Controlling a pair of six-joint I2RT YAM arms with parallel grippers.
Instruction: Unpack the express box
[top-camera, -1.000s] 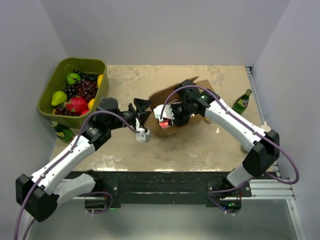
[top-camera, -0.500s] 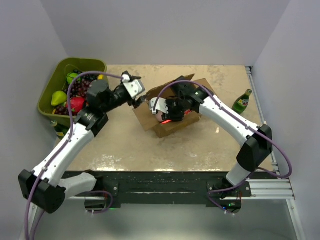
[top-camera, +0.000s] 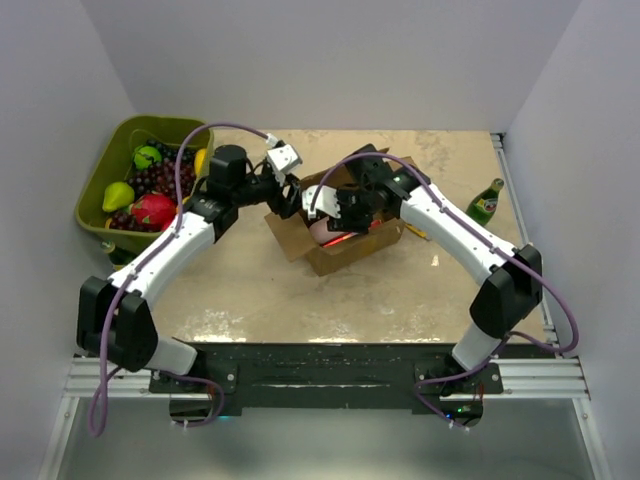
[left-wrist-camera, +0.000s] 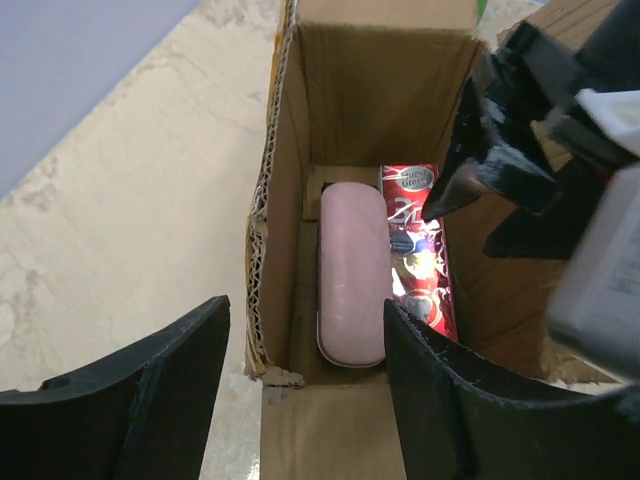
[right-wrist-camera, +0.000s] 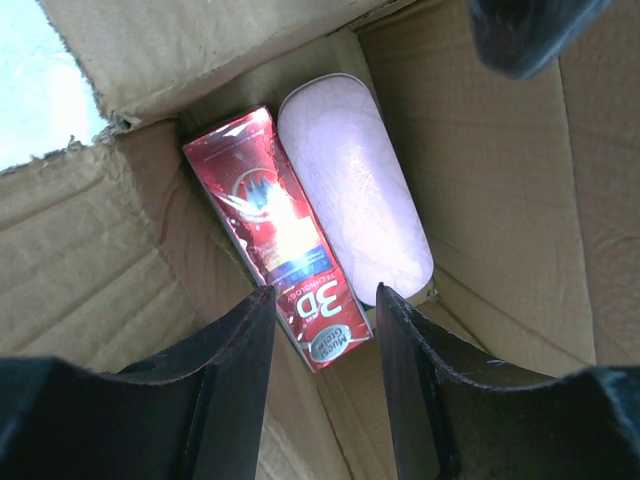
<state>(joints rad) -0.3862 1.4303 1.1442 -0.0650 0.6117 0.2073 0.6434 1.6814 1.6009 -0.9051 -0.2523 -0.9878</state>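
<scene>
Near the middle of the counter (top-camera: 240, 290), your express box (top-camera: 296, 232) sits open, a pink case (left-wrist-camera: 352, 270) and red carton (right-wrist-camera: 275, 230) inside. Your left fingers (left-wrist-camera: 180, 370) and right fingers (right-wrist-camera: 230, 380) hang apart above it. It looks like taking-out time: you'd likely lower, then pinch one.

Express box (top-camera: 335, 258) sits near the middle of the table (top-camera: 400, 290), mouth up, flaps folded outward. Its floor is taken up by pink case (left-wrist-camera: 352, 270) and red carton (left-wrist-camera: 415, 250) lying close side by side, with narrow gaps only along the walls. Left gripper (left-wrist-camera: 305, 315) and right gripper (right-wrist-camera: 325, 300), jaws apart, crowd the mouth from opposite sides. Near half of the table is bare. Fruit bin (top-camera: 95, 190) blocks the far left corner, green bottle (top-camera: 485, 203) stands by the right edge
</scene>
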